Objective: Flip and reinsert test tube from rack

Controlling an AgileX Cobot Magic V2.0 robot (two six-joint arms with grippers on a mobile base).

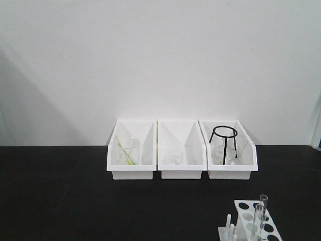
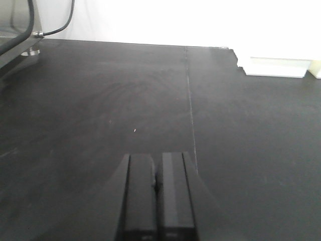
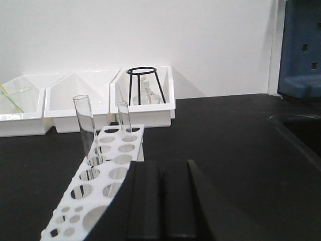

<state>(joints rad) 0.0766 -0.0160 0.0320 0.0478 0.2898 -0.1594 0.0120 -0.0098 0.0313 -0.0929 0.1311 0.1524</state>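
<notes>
The jaws of the right gripper (image 3: pixel 161 170) are pressed flat together, pinching nothing, low over the black counter (image 3: pixel 225 150). Just to their left lies the rack (image 3: pixel 108 173), a white plate of round holes running from near left away toward the far side; its right edge passes close by the jaws, though I cannot tell whether they touch. Two clear tubes stand upright in it, beyond the jaws and to their left: a wide test tube (image 3: pixel 86 128) in a hole about midway along, and a thin test tube (image 3: pixel 124 118) nearer the rack's far end. The jaws of the left gripper (image 2: pixel 157 168) are likewise shut tight on nothing, above bare counter well to the left, with a dark cable (image 2: pixel 55 27) at the far left. From the front, the rack sits at the near right of the counter, short pegs (image 1: pixel 228 223) along its left side. Against the far wall stand three white bins (image 1: pixel 180 168) side by side; the right one holds a black ring stand (image 1: pixel 224 131), the left one a beaker (image 1: pixel 129 150).
</notes>
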